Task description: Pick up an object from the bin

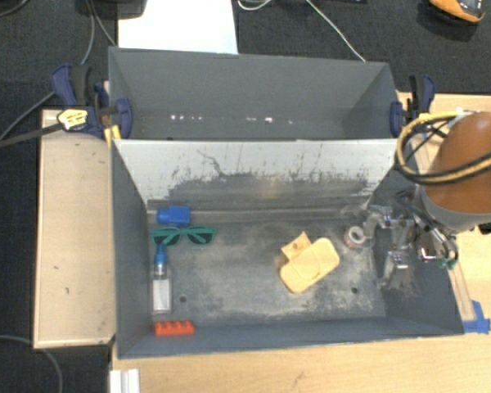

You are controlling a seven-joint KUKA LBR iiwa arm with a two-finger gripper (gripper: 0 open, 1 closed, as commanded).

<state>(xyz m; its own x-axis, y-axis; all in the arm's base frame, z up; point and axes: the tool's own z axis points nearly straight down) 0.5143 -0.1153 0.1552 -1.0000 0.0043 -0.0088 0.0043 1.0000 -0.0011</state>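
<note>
**Bin floor: contents**

I read one grey metal bin (237, 297) with a scuffed, bare floor. Along its left side, from back to front:

- a blue block (173, 215) against the rear wall
- green sunglasses (184, 236) just in front of it
- a clear bottle (160, 289) with a blue cap, lying lengthwise
- an orange-red toy brick (174, 328) in the front-left corner

Right of centre I see a yellow lumpy item (308, 264) lying flat, well apart from that group. A small pale ring (358, 237) lies near it, to its right.

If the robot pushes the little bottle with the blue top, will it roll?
Probably: the bottle lies on its side and looks round. It seems small and clear, so likely light. The bin wall beside it might stop it.
</note>
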